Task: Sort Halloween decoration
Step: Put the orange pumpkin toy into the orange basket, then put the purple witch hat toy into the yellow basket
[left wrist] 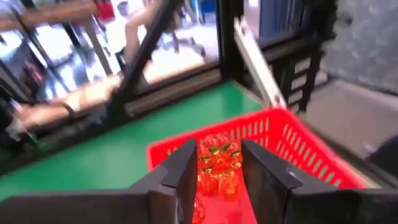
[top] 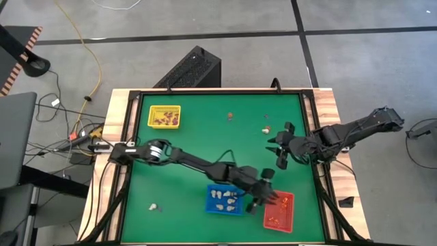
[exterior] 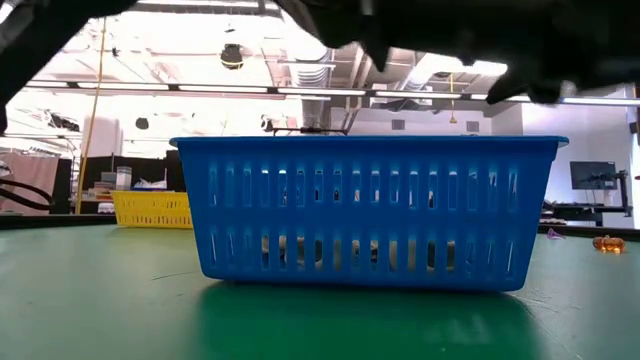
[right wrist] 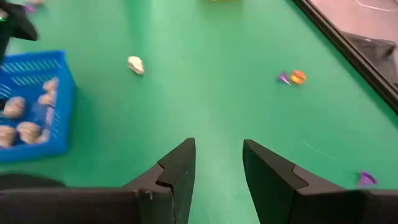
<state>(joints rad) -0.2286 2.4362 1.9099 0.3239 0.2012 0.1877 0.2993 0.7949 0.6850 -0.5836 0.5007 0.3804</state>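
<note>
Nearest the front edge of the desk [top: 191, 137], the left tool [top: 265, 199] hangs over the red tray [top: 285, 220], its fingers [left wrist: 180, 171] parted with an orange trinket [left wrist: 219, 163] showing in the gap; I cannot tell whether it is gripped or lying in the tray below. Just beside it sits the blue tray [top: 213, 207], holding cream trinkets [top: 226, 199]. A lone cream piece [top: 154, 206] lies off toward the front left corner. Farther back, the right tool [top: 281, 148] hovers above bare green with its fingers [right wrist: 177, 171] apart and nothing between them. Beyond it lie another cream piece [top: 267, 129] and a small dark one [top: 230, 115]. In the far left corner, the yellow tray [top: 151, 117] holds dark brown-purple trinkets [top: 166, 120].
</note>
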